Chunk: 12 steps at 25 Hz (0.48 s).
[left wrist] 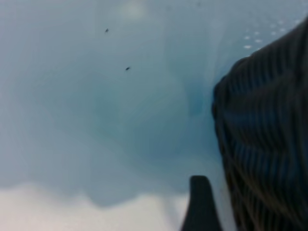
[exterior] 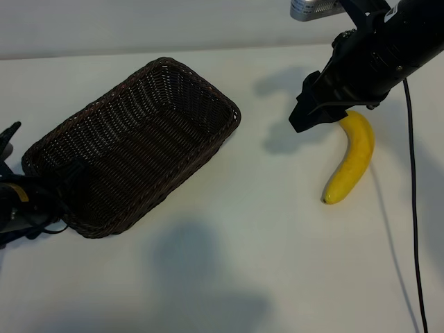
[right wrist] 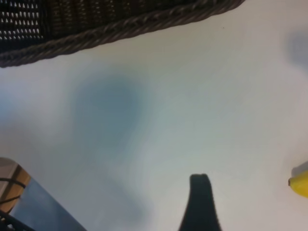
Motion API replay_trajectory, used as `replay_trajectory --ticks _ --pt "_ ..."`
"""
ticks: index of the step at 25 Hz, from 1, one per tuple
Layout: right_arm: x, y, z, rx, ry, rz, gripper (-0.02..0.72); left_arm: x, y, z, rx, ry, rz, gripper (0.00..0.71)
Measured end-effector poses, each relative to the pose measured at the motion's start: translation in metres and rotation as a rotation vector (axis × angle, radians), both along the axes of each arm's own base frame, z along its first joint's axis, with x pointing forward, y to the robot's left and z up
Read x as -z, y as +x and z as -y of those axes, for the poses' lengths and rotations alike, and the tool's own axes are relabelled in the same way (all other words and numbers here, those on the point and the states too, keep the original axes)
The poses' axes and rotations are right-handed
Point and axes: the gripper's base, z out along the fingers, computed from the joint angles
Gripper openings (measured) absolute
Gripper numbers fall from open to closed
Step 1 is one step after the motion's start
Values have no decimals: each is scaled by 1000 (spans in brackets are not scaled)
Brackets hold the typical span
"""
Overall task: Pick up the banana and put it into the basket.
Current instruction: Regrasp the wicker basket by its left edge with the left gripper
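My right end effector (exterior: 311,119) hangs above the white table (exterior: 243,229), just beside the upper end of the banana (exterior: 350,158) and partly covering that end in the exterior view. Its fingers stand well apart and hold nothing; in my right wrist view one dark fingertip (right wrist: 199,202) shows over bare table, with a yellow tip of the banana (right wrist: 300,183) at the edge of the picture, apart from the finger. The banana lies flat on the table, bright yellow and gently curved, its lower dark tip pointing toward the middle of the table. It is outside the basket (exterior: 135,142) and well apart from it, with open table between them

The basket is dark brown woven wicker, rectangular with rounded corners and a braided rim, set at a slant on the left part of the table. Nothing lies in it. Its rim (right wrist: 120,29) also shows in my right wrist view

My left end effector (exterior: 21,201) sits low at the left edge of the table, touching or just beside the near corner of the basket. I cannot tell how far its fingers are parted. My left wrist view shows one dark fingertip (left wrist: 199,204) next to the wicker wall (left wrist: 264,144). A black cable (exterior: 415,208) runs down the right side of the table
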Motion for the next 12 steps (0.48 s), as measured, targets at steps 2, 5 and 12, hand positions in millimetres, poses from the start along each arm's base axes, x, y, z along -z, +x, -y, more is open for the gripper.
replay_trajectory --ticks 2,5,12 --pt "0 0 0 0 0 -1 548 5 2 0 -16 -13 -7 388" --pt "0 0 0 -1 0 -3 548 5 5 1 -34 -35 22 161" --pt "0 -1 0 -1 -1 -12 548 5 7 2 5 -19 49 162"
